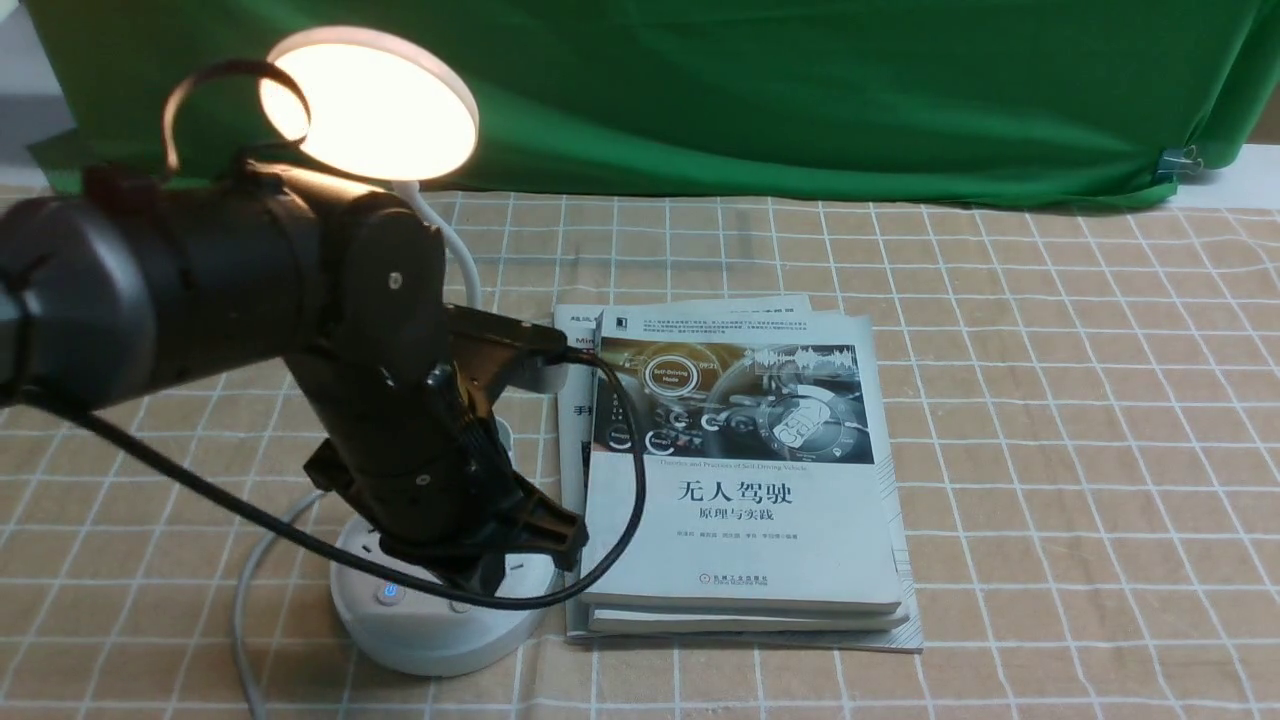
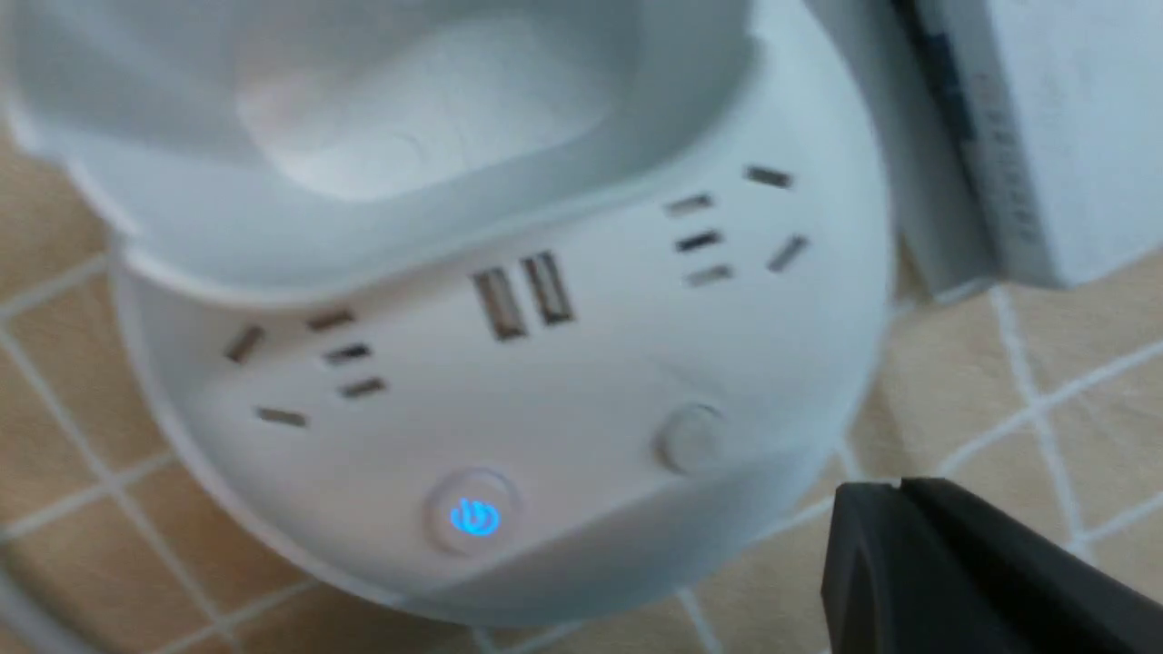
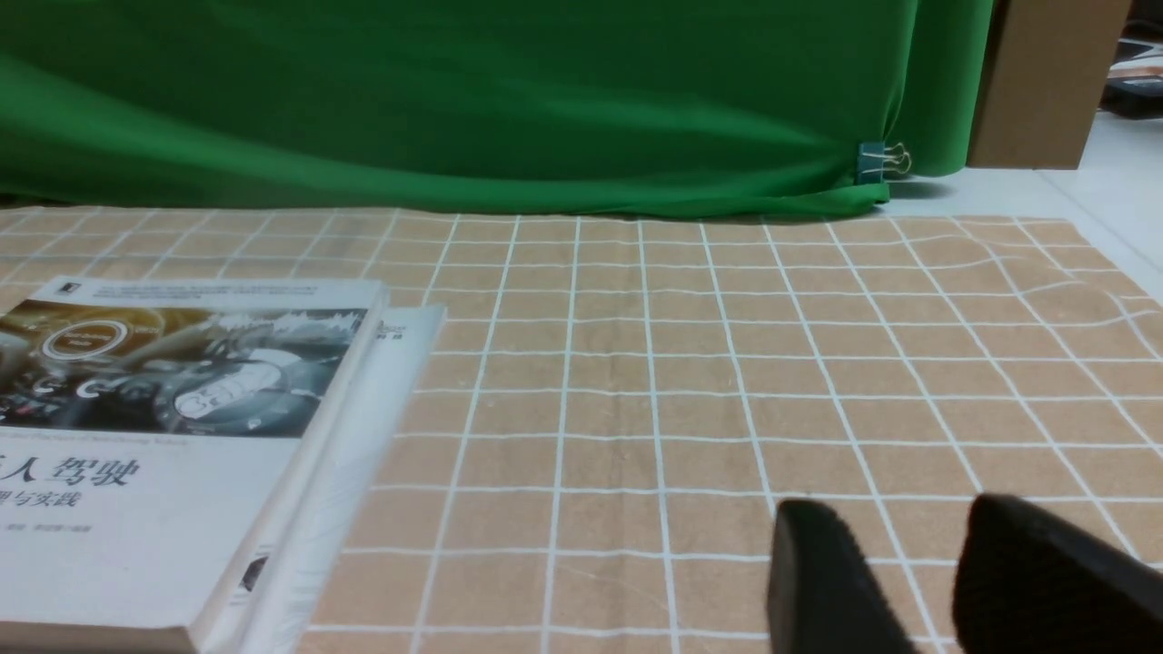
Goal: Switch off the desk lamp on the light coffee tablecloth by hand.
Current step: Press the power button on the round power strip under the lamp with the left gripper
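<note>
Your left hand (image 2: 899, 498), jaws pressed together as one poker, hangs over the lit desk lamp (image 1: 430, 635) at 7 o'clock on the light coffee tablecloth (image 1: 1050, 420), 3 o'clock of its glowing button (image 2: 474, 516); right gripper (image 3: 899, 531) idle, jaws spread.

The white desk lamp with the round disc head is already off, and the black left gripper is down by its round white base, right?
Not off: the white desk lamp is on, glowing brightly in the front view. The black left gripper is down by the round white base.
</note>
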